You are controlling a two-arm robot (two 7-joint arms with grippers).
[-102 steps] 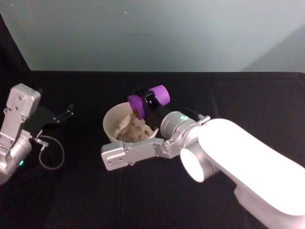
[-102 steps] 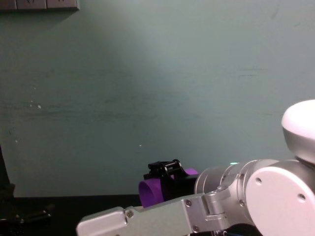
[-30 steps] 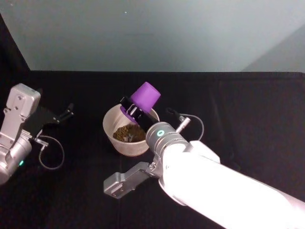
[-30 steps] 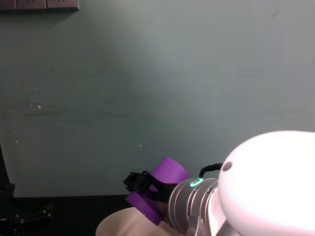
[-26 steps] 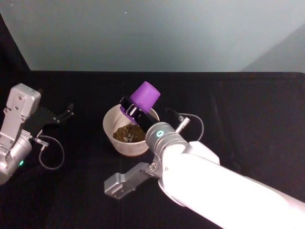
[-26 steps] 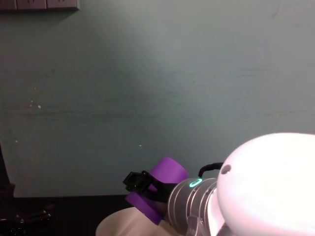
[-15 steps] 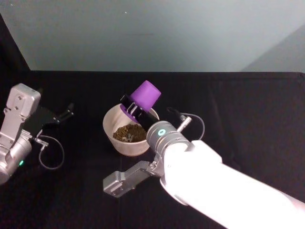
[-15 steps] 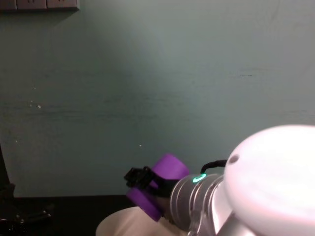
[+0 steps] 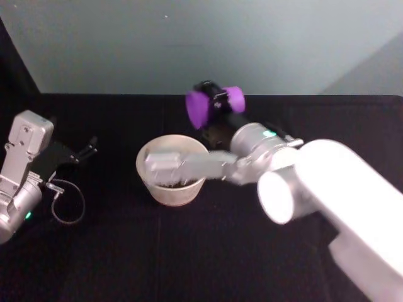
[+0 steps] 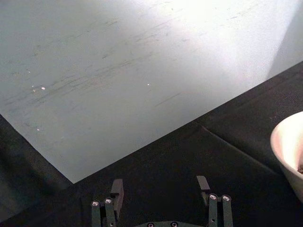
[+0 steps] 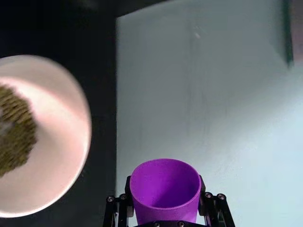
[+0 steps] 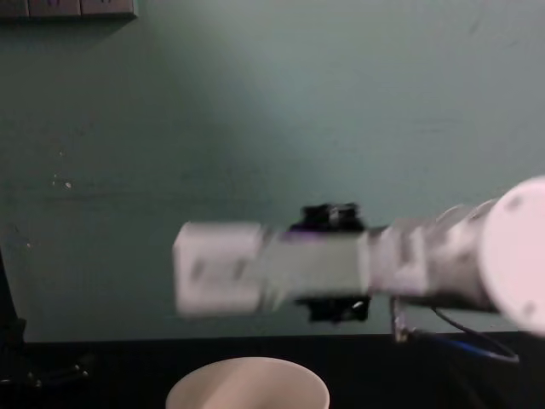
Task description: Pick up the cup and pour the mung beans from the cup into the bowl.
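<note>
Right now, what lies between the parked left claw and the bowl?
Nothing: in the head view, only bare black tablecloth lies between the left claw and the bowl. The left wrist view shows the same.

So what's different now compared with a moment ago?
The right gripper, still shut on the cup, has lifted it away from over the bowl and swung it back from tipped-down to lying sideways. The beans stay in the bowl; the bowl and left gripper haven't moved.
</note>
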